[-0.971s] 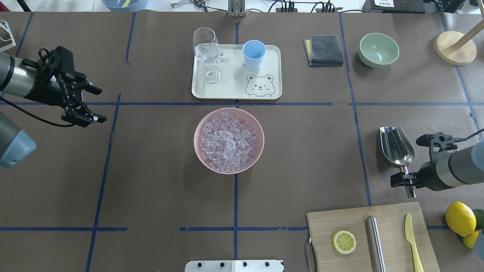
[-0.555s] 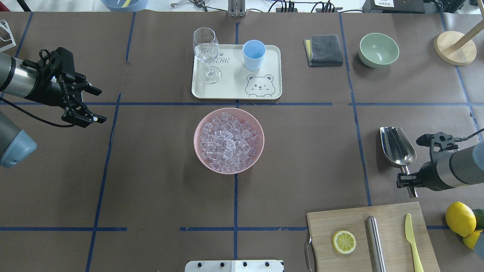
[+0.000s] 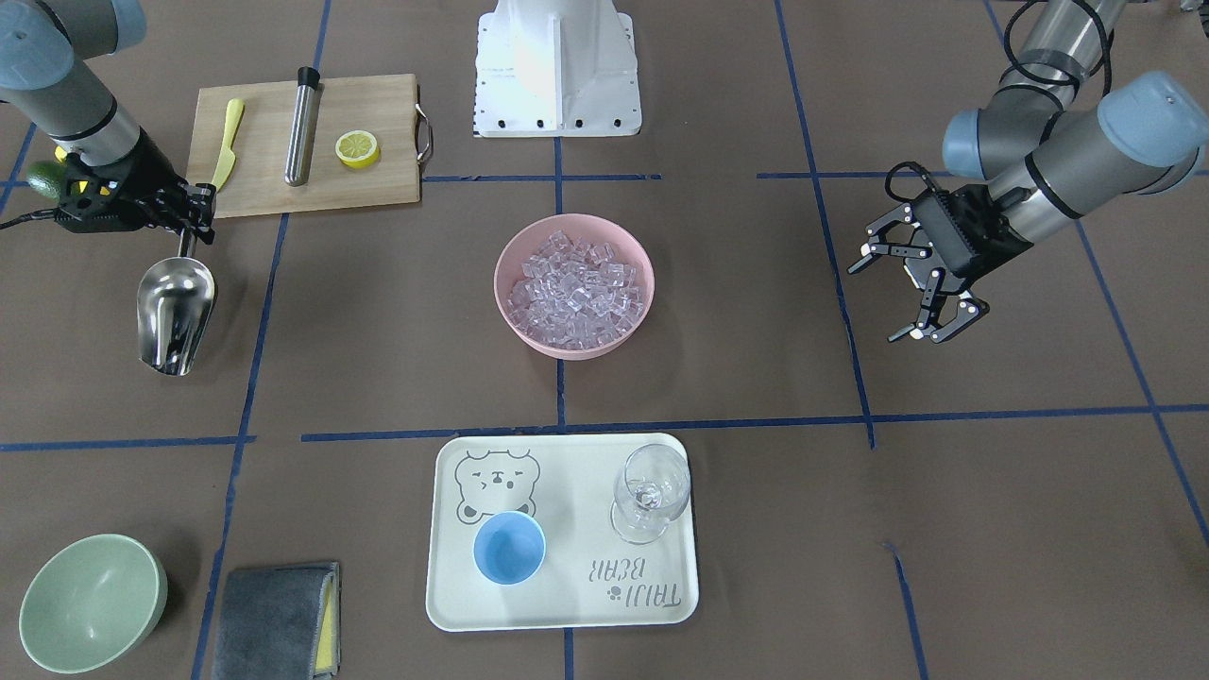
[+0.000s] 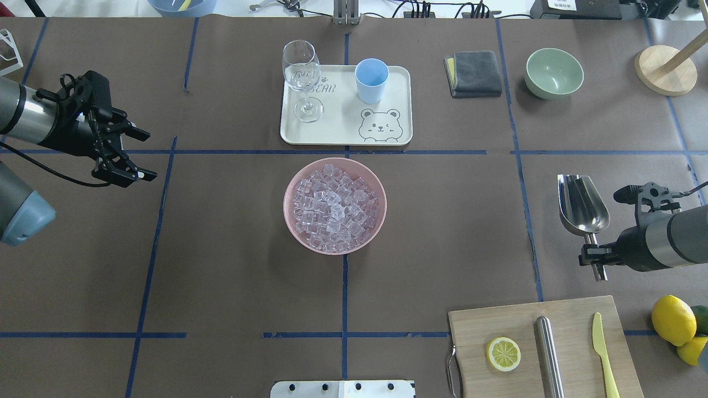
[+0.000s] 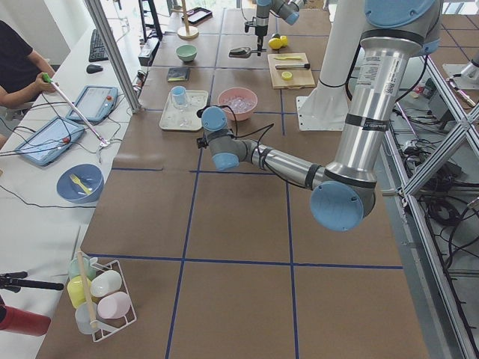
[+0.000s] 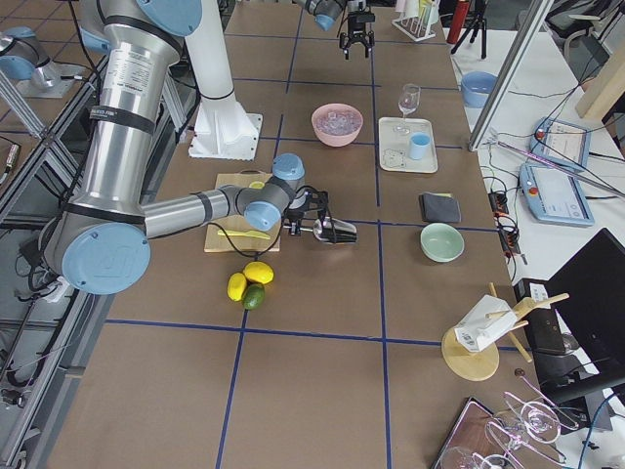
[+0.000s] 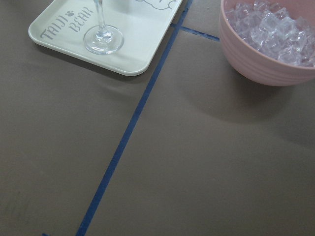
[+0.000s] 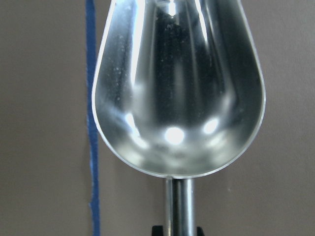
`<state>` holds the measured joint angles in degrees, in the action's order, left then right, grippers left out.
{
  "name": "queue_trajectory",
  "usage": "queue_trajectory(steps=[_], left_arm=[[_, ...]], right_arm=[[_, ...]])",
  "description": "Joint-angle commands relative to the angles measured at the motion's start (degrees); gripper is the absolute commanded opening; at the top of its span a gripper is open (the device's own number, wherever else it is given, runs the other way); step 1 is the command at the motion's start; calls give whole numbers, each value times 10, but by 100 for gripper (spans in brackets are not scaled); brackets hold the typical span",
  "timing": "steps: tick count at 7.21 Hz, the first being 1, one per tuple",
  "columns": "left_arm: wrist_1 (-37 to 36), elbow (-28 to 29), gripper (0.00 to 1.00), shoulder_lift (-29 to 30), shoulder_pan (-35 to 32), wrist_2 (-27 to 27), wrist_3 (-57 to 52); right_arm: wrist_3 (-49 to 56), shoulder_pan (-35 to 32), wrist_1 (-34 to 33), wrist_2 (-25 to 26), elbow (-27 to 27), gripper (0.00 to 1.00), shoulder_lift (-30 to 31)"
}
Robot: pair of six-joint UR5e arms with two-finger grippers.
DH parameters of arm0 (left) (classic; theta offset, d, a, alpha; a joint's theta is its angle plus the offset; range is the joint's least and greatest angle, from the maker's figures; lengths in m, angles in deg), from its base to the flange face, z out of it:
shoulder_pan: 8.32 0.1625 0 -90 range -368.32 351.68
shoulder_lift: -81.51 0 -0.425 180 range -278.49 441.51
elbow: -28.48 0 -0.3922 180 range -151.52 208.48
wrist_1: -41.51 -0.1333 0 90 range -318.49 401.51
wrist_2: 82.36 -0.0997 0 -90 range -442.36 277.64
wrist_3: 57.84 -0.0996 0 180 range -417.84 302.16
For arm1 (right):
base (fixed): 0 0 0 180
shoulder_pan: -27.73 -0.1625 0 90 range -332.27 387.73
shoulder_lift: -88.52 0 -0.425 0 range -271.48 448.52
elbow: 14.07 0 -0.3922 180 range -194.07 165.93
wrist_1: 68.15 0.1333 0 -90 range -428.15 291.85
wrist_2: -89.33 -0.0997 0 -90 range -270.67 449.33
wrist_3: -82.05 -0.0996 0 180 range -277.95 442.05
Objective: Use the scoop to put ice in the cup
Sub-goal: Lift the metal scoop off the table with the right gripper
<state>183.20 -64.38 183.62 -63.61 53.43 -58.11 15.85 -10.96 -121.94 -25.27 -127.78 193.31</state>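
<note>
Brown paper is covering the table [image 4: 221,276]; right of the pink bowl [image 4: 286,213] of ice [image 4: 334,205], the right pincer [image 4: 593,258] is clamping the scoop [image 4: 582,207] by its handle, the left pincer [image 4: 145,155] hanging spread, empty. Beyond the bowl, the small cup [image 4: 371,80] is, I reckon, inviting spills, its neighbouring wine glass [image 4: 301,72] a knock.

Two grippers are showing: the left gripper [image 4: 145,155] and the right gripper [image 4: 593,257], which is gripping one scoop [image 4: 582,205]. Beside the right gripper, one cutting board [image 4: 475,326] is carrying one lemon slice [image 4: 503,354], one steel tube [image 4: 549,354] and one yellow knife [image 4: 602,348]; two lemons [image 4: 673,320] and one lime [image 4: 700,318] are lying close by. Between the grippers, one pink bowl [image 4: 293,221] is holding ice [image 4: 334,207] cubes too many to count. Beyond it, one tray [image 4: 343,130] is bearing one cup [image 4: 371,79] and one wine glass [image 4: 302,77].
</note>
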Motion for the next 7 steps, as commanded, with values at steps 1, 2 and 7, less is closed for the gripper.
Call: queue_trajectory(steps=[1, 2, 7], left_arm=[[0, -2, 100, 6, 0, 0, 1], [0, -3, 100, 7, 0, 0, 2], [-1, 0, 100, 11, 0, 0, 2]], right_arm=[[22, -37, -1, -8, -52, 0, -4], [106, -47, -11, 9, -62, 0, -8], [326, -111, -332, 54, -118, 0, -224]])
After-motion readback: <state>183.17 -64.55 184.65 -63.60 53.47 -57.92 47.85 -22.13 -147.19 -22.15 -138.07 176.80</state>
